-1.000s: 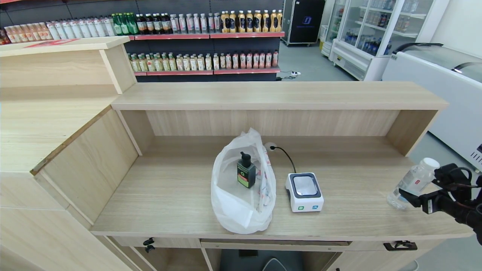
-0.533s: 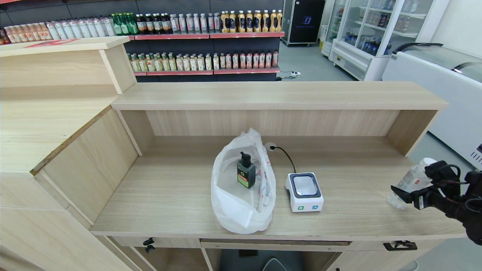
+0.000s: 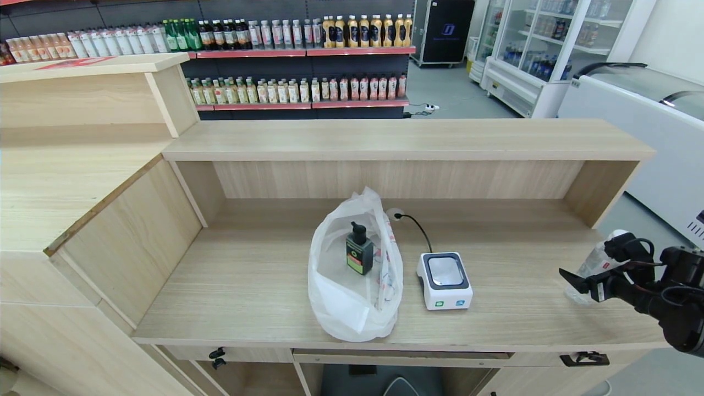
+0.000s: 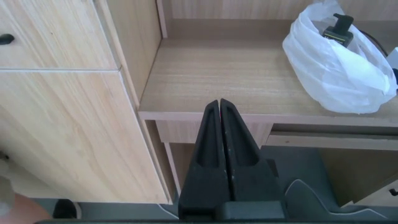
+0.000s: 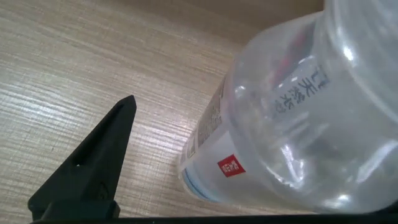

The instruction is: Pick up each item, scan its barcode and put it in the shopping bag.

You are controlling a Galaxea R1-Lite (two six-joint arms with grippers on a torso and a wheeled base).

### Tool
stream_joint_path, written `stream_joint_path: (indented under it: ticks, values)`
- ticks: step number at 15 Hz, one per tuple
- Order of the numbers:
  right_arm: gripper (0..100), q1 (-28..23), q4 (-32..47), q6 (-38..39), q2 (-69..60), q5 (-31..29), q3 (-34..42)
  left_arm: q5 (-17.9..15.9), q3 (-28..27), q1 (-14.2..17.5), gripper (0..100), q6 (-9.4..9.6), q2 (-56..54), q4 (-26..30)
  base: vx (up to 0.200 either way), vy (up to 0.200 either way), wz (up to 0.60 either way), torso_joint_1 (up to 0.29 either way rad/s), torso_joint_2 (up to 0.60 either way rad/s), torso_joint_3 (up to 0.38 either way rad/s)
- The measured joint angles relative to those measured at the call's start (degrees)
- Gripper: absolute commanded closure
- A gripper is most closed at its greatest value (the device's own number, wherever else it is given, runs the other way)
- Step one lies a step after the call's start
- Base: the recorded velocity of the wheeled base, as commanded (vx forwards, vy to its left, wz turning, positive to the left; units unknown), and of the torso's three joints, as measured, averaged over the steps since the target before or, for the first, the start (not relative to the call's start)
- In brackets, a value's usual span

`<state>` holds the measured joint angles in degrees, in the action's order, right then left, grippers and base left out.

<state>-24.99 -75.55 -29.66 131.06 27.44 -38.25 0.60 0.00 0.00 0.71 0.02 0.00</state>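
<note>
- My right tool (image 3: 589, 263) is wide open at the right edge of the head view. Its jaws sit on either side of the clear water bottle (image 5: 292, 118), and it has hold of nothing yet.
- The bottle stands on the desk (image 3: 264, 286) near its right end. It is well apart from the scanner (image 3: 443, 275) at mid-frame and from the shopping bag (image 3: 352, 297) just left of that.
- In the right wrist view one finger (image 5: 87, 168) is clear of the bottle wall, with bare desk between. I cannot see the other finger there.
- For a good grip I should centre the bottle between the jaws before closing.
- The thin plastic will likely give, so I should squeeze firmly without crushing it.
- I'd keep the label uncovered, since the barcode must face the scanner window.
- My left tool (image 4: 220, 124) is closed on nothing, raised before the desk's front edge.
- A dark pump bottle (image 3: 359, 253) already stands in the bag.
</note>
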Motion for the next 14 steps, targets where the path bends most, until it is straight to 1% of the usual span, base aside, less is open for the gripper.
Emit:
stream_joint_path:
  ticks: [3,4,9,14]
  values:
    - [0,0.16,0.0,0.21,0.28,-0.05,-0.17,0.0,0.0,0.0,100,0.0,0.0,0.0,0.0,0.0,0.0,0.0,0.0,0.0]
    - [100,0.13,-0.02,0.27,0.3,-0.05,-0.22,-0.02,0.0,0.0,100,-0.02,0.0,0.0,0.0,0.0,0.0,0.0,0.0,0.0]
    - [100,0.07,-0.57,0.22,0.63,-0.07,-0.66,0.0,0.0,-0.02,100,0.0,0.0,0.0,0.0,0.0,0.0,0.0,0.0,0.0]
    - [100,0.02,-0.9,0.57,0.66,-2.9,-0.63,0.0,0.0,0.0,100,-0.02,0.0,0.0,0.0,0.0,0.0,0.0,0.0,0.0]
